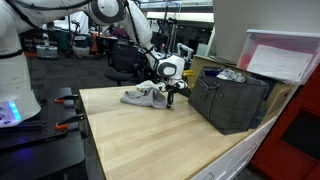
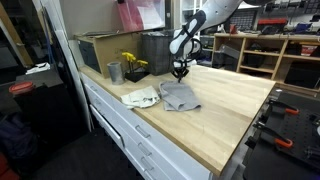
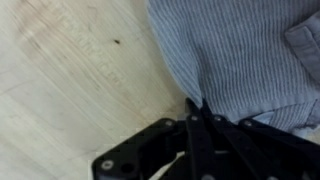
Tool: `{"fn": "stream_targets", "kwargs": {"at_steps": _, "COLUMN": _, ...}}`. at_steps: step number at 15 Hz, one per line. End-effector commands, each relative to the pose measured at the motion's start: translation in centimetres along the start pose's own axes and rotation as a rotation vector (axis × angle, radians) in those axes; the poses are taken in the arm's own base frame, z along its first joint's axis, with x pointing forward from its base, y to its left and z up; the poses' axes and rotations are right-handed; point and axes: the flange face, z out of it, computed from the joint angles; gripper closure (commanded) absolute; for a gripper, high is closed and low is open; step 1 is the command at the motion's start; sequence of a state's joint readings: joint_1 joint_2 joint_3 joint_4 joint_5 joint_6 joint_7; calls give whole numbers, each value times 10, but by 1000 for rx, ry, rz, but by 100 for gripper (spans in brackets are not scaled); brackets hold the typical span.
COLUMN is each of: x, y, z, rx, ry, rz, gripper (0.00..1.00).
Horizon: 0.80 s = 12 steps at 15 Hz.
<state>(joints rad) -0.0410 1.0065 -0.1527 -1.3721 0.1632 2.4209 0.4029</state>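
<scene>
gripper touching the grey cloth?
Touching. Wrist view: the gripper is shut on the edge of the grey cloth.
</scene>
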Motion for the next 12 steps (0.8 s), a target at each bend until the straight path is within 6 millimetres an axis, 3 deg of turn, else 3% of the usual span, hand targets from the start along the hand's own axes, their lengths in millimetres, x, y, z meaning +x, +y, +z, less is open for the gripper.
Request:
{"fn": "stream_targets", "kwargs": {"at_steps": 1, "x": 4, "y": 31, "z": -3, "rx": -25, "ry": -9, "rz": 112, "gripper": 99}}
{"fn": "stream_targets", "kwargs": {"at_steps": 4, "x": 15, "y": 88, "z": -4, "rx": -68, "ry": 11, "rz": 247, "gripper": 99}}
{"fn": "stream_targets", "kwargs": {"at_steps": 7, "x": 21, "y": 163, "z": -1, "rx": -131, "ry": 11, "rz": 388, "gripper": 99}}
{"fn": "stream_targets", "kwargs": {"at_steps": 10, "x": 11, "y": 232, "z": -1, "rx": -179, "ry": -8, "rz": 517, "gripper": 99}}
{"fn": "stream_targets", "kwargs": {"at_steps": 12, "x": -1, "y": 264, "z": -1, "rx": -196, "ry": -32, "rz": 585, "gripper": 99}}
